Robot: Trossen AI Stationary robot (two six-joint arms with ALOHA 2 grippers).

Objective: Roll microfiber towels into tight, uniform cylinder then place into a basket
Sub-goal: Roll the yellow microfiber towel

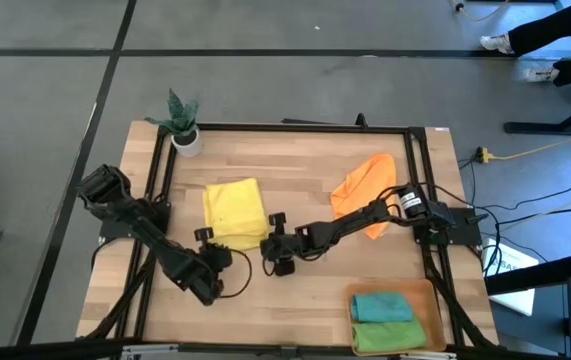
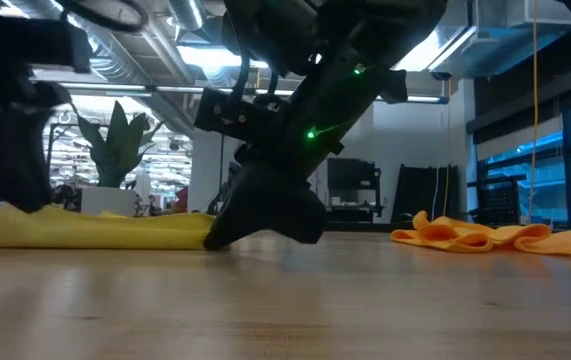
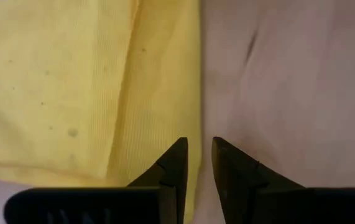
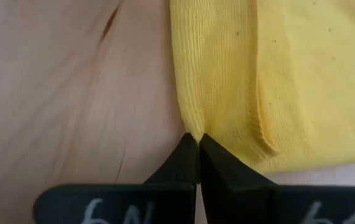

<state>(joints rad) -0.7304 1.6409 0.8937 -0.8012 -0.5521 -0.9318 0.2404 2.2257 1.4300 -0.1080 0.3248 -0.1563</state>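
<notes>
The yellow towel (image 1: 233, 212) lies flat and folded on the wooden table (image 1: 305, 285). My right gripper (image 4: 193, 138) is shut at the towel's near right edge, also seen in the high view (image 1: 271, 240). My left gripper (image 3: 200, 152) hovers over the towel's near left edge (image 1: 208, 245), open by a narrow gap with nothing between the fingers. The orange towel (image 1: 363, 188) lies crumpled at the far right. The basket (image 1: 427, 300) at the near right corner holds a folded teal towel (image 1: 380, 305) and a folded green towel (image 1: 385, 335). My right gripper pinches the yellow towel's folded edge (image 4: 193, 127) between its two fingertips, only at the very rim. The fingers slant down from the table's right side. The cloth puckers toward the tips and otherwise lies flat on the table.
A small white pot with a plant (image 1: 185, 135) stands at the far left corner. A black frame (image 1: 295, 127) runs around the table. Bare wood lies between the yellow towel and the basket.
</notes>
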